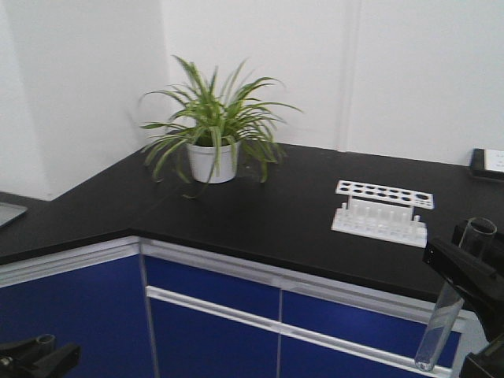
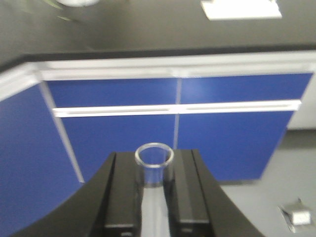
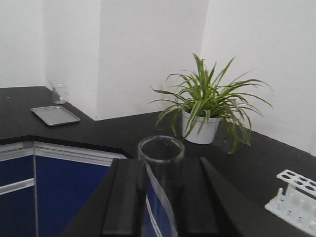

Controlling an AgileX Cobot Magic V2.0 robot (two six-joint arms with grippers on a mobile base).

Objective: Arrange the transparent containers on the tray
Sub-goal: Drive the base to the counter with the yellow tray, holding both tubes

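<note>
One clear glass test tube (image 2: 154, 157) stands between the black fingers of my left gripper (image 2: 154, 165), lipped rim up, in front of the blue cabinet doors. The left gripper (image 1: 35, 358) shows low at the bottom left of the front view. My right gripper (image 3: 161, 168) is shut on a second test tube (image 3: 160, 145). In the front view this tube (image 1: 449, 311) hangs tilted from the right gripper (image 1: 471, 272), beyond the counter's front edge. The tray is on the counter's left wing.
On the black L-shaped counter (image 1: 268, 213) stand a potted spider plant (image 1: 213, 126) and a white test tube rack (image 1: 382, 213). A flat grey metal tray (image 3: 55, 115) and a small beaker (image 3: 59, 93) sit on the counter's left wing. Blue cabinets (image 1: 213, 331) lie below.
</note>
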